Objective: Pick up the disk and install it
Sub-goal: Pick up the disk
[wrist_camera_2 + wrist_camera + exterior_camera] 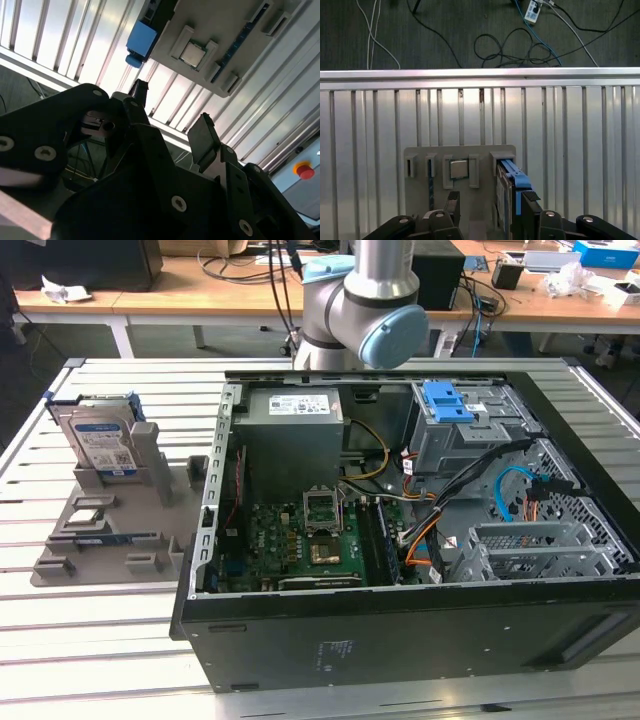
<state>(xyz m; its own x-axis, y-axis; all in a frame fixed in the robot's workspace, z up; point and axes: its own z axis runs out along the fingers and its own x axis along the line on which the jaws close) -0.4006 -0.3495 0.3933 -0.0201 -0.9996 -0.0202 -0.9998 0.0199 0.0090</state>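
The disk (100, 435) stands on edge in a grey holder (110, 530) on the slatted table, at the exterior view's left; it is silver with a white-and-blue label and blue side rails. In the first wrist view the disk (510, 187) shows edge-on with its blue rail, set in the holder (420, 152). My gripper (491, 202) hangs well above the holder, open, with nothing between its fingers (452, 200). In the second wrist view the gripper (170, 115) also stands open, with the disk's blue rail (141, 40) beyond it.
An open computer case (400, 640) lies to the exterior view's right of the holder, with a grey power supply (295, 405), a motherboard (310, 535) and a drive cage with a blue latch (447, 400). A processor chip (459, 170) sits in the holder. The table edge (480, 75) and floor cables lie beyond.
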